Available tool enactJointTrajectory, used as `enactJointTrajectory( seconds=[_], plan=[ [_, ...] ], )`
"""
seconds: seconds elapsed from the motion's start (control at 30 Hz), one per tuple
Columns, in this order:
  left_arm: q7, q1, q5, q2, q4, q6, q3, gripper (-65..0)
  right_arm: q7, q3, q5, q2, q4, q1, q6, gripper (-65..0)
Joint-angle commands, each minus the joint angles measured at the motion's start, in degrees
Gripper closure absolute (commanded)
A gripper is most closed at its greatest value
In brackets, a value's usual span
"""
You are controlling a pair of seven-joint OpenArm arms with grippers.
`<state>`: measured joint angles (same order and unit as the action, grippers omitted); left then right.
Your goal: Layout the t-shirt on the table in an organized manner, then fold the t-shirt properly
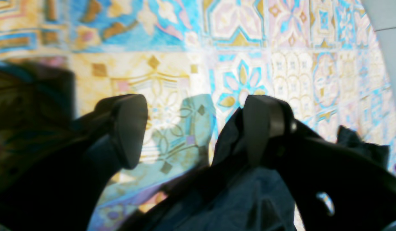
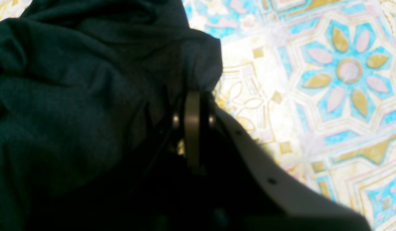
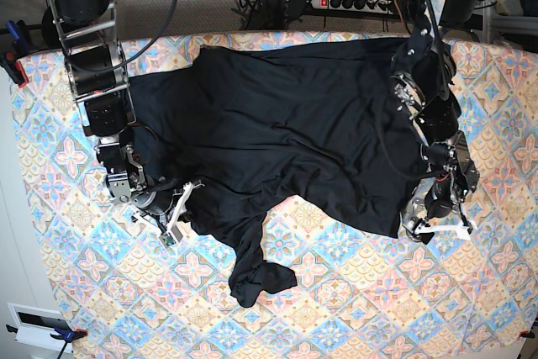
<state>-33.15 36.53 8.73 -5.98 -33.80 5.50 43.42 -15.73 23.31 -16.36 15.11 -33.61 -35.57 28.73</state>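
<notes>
The black t-shirt [image 3: 286, 132] covers most of the far half of the worktop [image 3: 353, 308], and one twisted bit hangs down the middle. The near side is bare cloth. Both arms stand on the shirt's side edges.

Matt black cloth t-shirt [image 3: 286, 124]; seemingly smooth printed table [image 3: 353, 292] cover

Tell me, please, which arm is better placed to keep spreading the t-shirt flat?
The right gripper: it is shut on the t-shirt edge, while the left gripper stands open beside the hem, holding nothing.
</notes>
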Motion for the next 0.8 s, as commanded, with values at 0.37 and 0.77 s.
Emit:
enactJointTrajectory(
  seconds=[0.37, 0.77],
  plan=[
    [-6.28, -0.45, -0.16, 4.35, 1.32, 3.69, -0.39, -45.1, -2.16, 0.12, 1.2, 0.05, -0.11, -0.78, 0.85, 0.0],
    [-9.54, -0.71, 1.77, 4.44, 1.32, 7.29, -0.39, -45.1, -2.16, 0.12, 1.2, 0.05, -0.11, -0.69, 0.85, 0.0]
  ],
)
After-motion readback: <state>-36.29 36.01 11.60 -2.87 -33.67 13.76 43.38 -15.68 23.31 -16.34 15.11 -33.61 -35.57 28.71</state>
